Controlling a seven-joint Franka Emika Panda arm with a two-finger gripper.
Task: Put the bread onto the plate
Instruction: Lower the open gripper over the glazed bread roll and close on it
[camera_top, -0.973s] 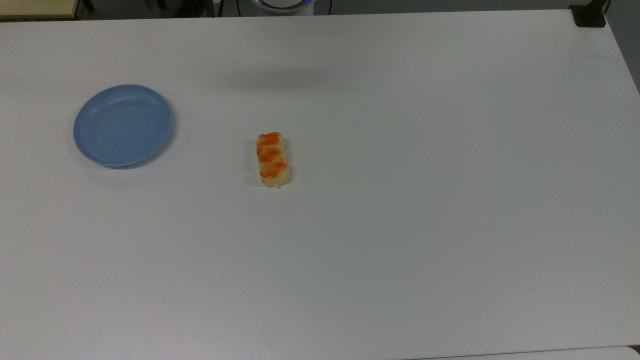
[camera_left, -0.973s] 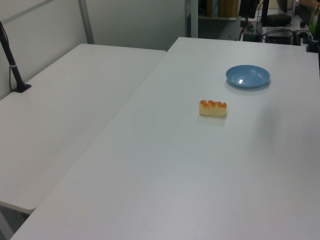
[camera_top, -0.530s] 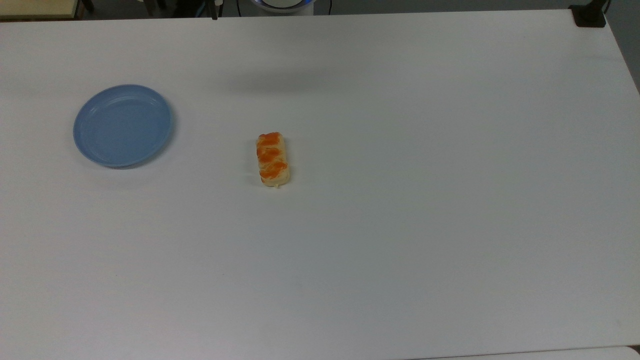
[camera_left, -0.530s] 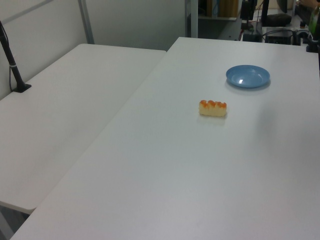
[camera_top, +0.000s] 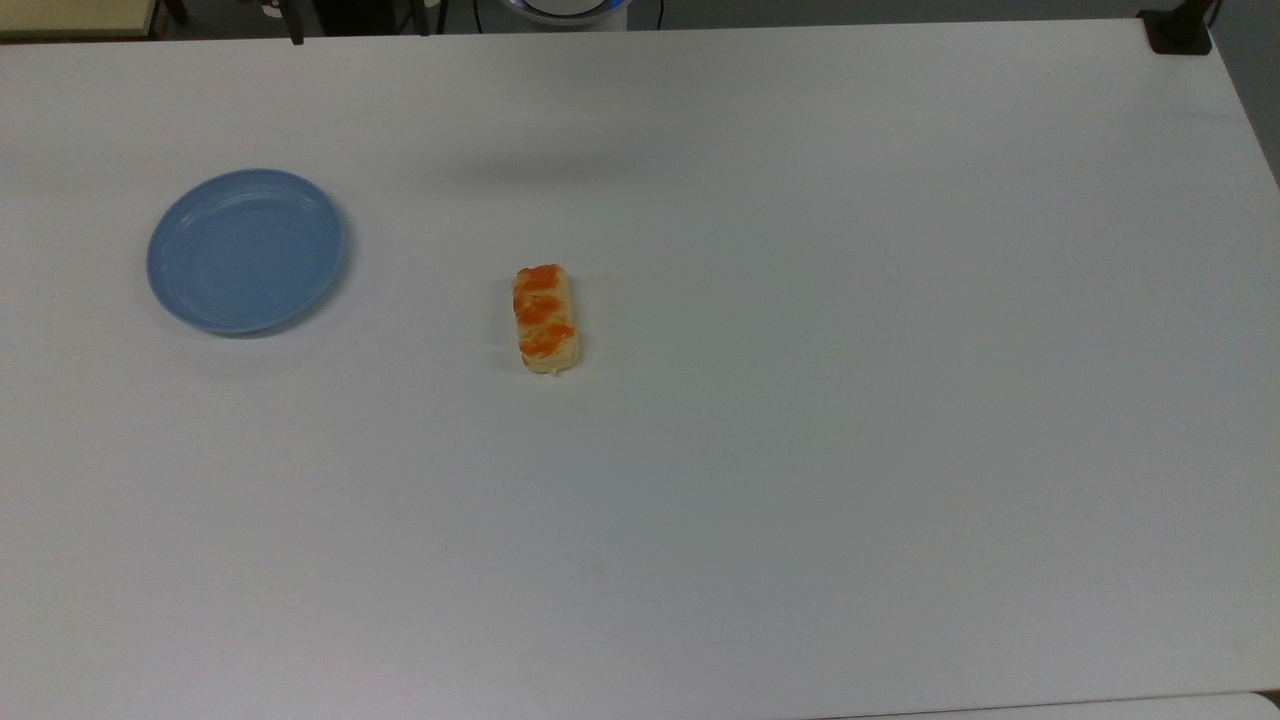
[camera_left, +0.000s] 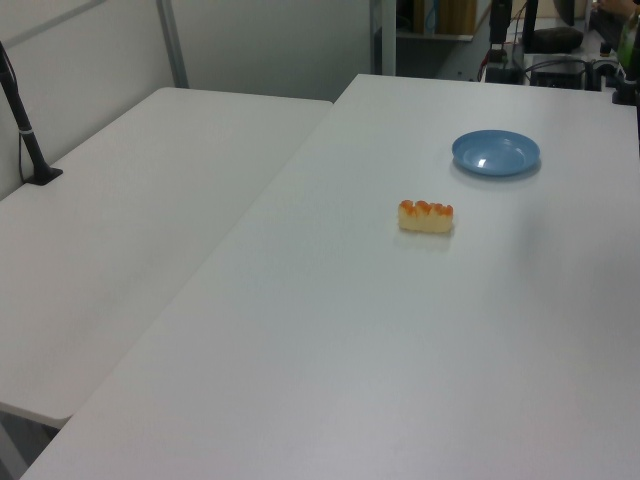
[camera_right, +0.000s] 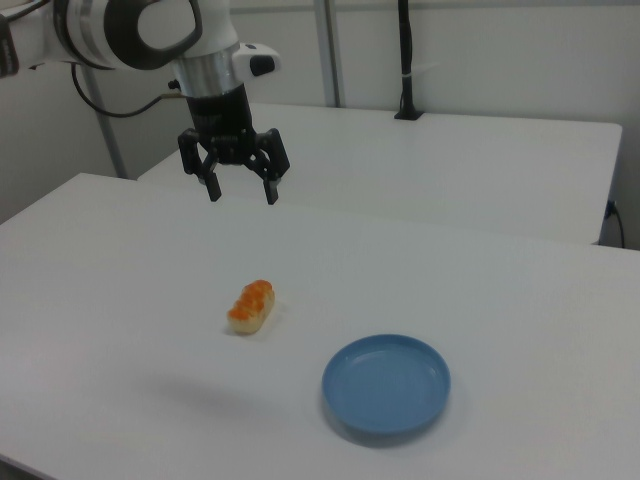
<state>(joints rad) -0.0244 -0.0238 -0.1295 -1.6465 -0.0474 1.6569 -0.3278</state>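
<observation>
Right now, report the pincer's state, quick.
Pincer: open, holding nothing, hanging in the air above the table, apart from the bread.

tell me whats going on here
A robot arm holds its gripper open, high above a white table, gripping nothing. The bread lies on the table, apart from the blue plate, which holds nothing. The bread has not been picked up yet.

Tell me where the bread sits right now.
The bread lies on the white table near the top view's centre, apart from the plate on the top view's left.
</observation>
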